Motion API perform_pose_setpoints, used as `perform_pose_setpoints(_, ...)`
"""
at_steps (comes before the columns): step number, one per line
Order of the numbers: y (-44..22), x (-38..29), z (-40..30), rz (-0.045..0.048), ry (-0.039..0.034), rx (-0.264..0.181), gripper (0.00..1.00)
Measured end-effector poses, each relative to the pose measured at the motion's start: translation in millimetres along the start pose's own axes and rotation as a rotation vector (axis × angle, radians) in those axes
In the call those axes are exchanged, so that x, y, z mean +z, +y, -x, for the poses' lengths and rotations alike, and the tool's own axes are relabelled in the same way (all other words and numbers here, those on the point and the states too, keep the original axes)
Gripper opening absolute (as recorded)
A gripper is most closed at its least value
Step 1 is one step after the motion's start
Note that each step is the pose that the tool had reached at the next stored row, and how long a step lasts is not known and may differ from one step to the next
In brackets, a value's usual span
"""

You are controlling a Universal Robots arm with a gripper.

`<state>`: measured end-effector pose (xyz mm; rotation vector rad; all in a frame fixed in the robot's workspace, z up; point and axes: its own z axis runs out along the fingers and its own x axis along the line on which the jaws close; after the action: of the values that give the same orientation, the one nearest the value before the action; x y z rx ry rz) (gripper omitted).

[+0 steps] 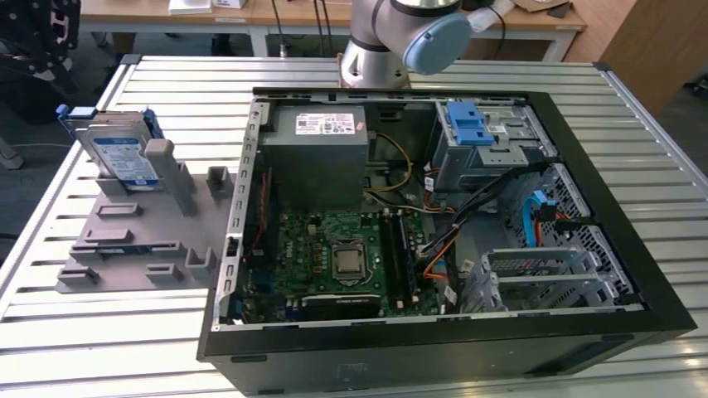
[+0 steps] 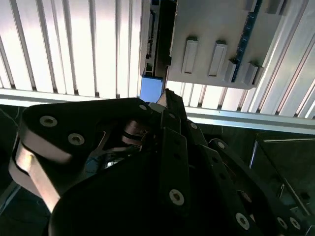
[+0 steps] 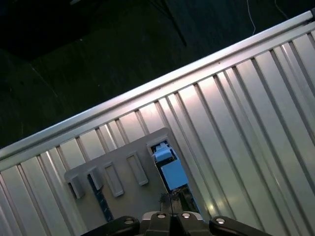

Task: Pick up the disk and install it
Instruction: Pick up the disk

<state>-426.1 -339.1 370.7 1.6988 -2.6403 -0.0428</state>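
The disk [image 1: 119, 153] stands upright on its edge in a grey holder [image 1: 144, 236] on the slatted table, at the exterior view's left, beside the open computer case [image 1: 575, 207]. It is silver with a white-and-blue label and a blue bracket. In the first wrist view my gripper [image 3: 171, 200] hangs well above the disk's blue bracket [image 3: 168, 167], its fingers together with nothing between them. In the second wrist view the gripper [image 2: 165, 96] points at the blue bracket end [image 2: 151, 88] next to the holder [image 2: 216, 34].
Inside the case are a grey power-supply box [image 1: 321, 145], a metal drive cage with blue latches [image 1: 482, 133], a motherboard [image 1: 337, 257] and loose cables [image 1: 465, 224]. The arm's base [image 1: 382, 50] stands behind the case. The table edge [image 3: 147, 91] borders dark floor.
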Motion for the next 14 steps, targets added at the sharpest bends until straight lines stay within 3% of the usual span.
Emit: perform_pose_setpoints(14,0.0,0.1,0.0,0.0015,0.0039,-0.183,0.11)
